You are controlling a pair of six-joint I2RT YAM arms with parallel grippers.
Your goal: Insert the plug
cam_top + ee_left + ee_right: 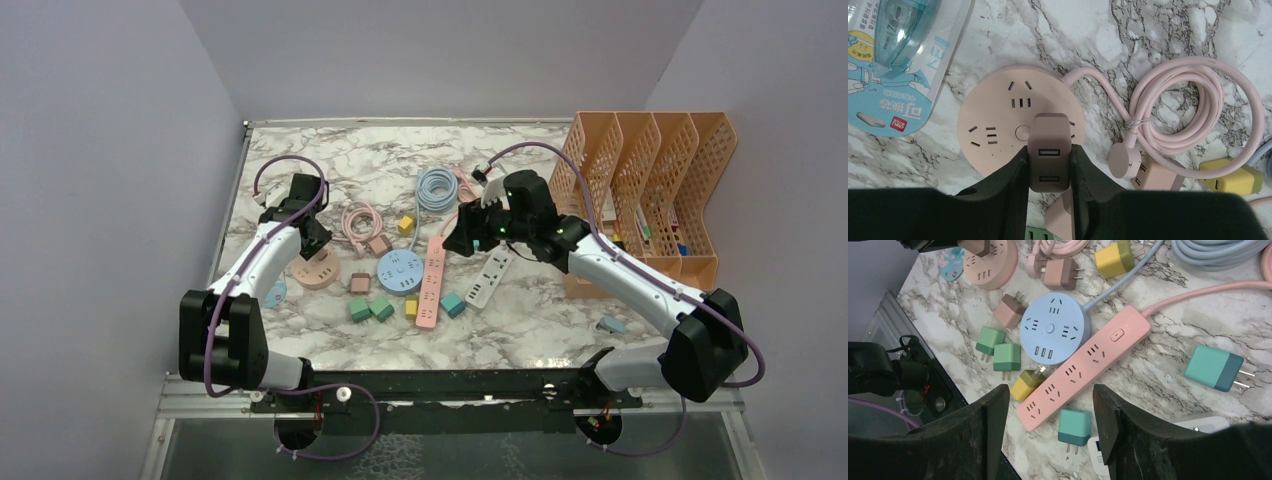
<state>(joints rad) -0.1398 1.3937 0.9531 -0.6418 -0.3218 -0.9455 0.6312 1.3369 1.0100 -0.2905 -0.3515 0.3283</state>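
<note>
My left gripper (pixel 1049 167) is shut on a dusty-pink plug (pixel 1049 150) with two USB ports facing the camera. The plug stands over the far right part of the round pink socket (pixel 993 125). Its prongs are hidden, so I cannot tell whether they are seated. In the top view the left gripper (pixel 312 240) hangs just above that round pink socket (pixel 316 272). My right gripper (pixel 1048 415) is open and holds nothing. It hovers above a teal plug (pixel 1074 426) and the end of a long pink power strip (pixel 1083 367).
A round blue socket (pixel 1055 327), a white power strip (pixel 490 275), and loose green, yellow, pink and teal plugs lie mid-table. Coiled pink cable (pixel 1188 105) and blue cable (pixel 437 187) lie behind. An orange file rack (pixel 650 190) stands at the right. A blue packaged item (pixel 893 60) lies left.
</note>
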